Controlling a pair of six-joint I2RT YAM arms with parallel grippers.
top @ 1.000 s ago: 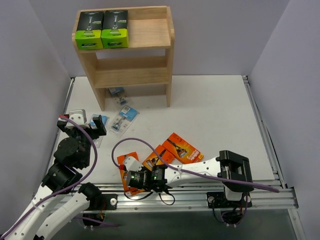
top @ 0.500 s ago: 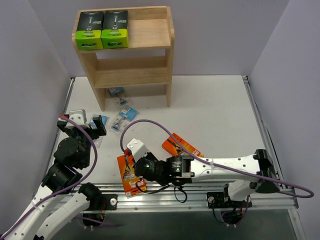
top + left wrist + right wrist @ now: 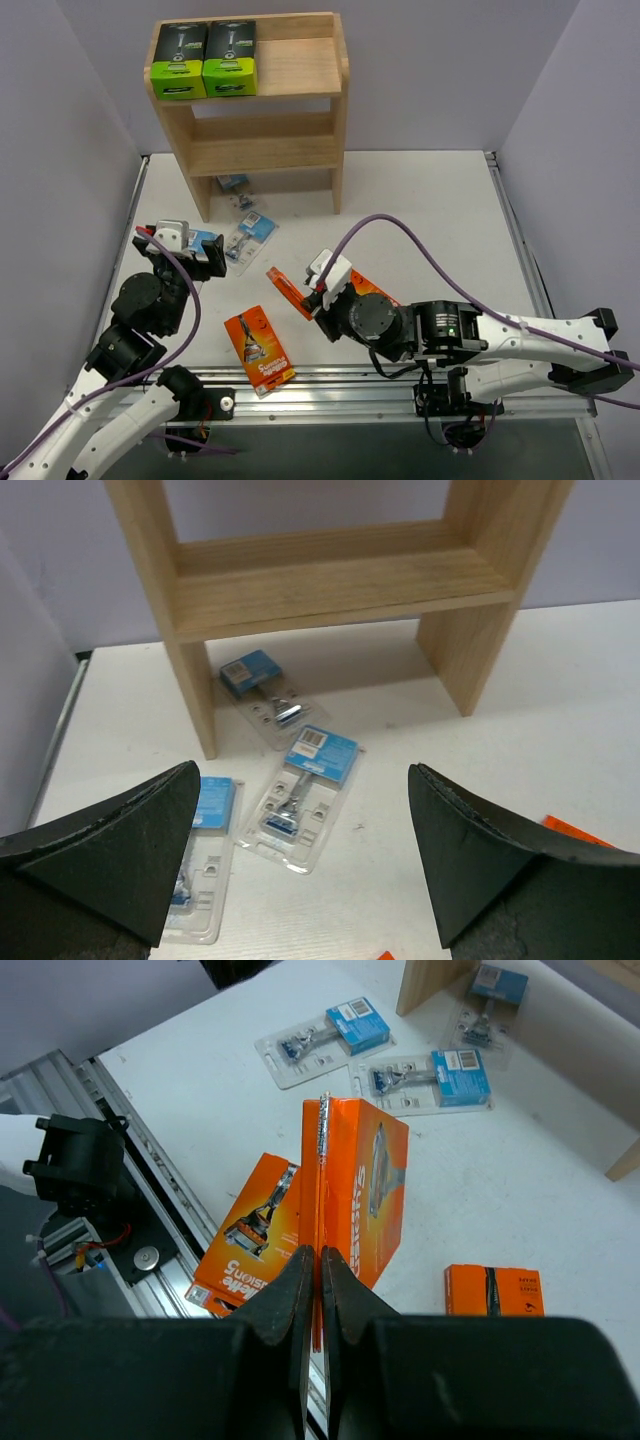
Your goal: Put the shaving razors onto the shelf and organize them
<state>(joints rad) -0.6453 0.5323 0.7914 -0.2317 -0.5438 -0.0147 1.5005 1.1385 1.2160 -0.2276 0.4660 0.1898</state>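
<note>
Shelf (image 3: 265,150) at far-left corner. Left gripper (image 3: 190,242) jaws apart over blister packs (image 3: 300,792), left edge. Right gripper (image 3: 315,1253) clamped on thin edge of orange box (image 3: 356,1185), lifted above front edge, centre. Pinch slim: I carry slow, keep box from swinging, land it flat on tier.

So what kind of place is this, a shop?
Probably a robot test cell, not a shop: plain walls round a white table, a metal rail at its near edge, one small wooden shelf.

Orange box (image 3: 289,292) held edgewise, green boxes (image 3: 181,60) atop shelf (image 3: 300,66)
</note>
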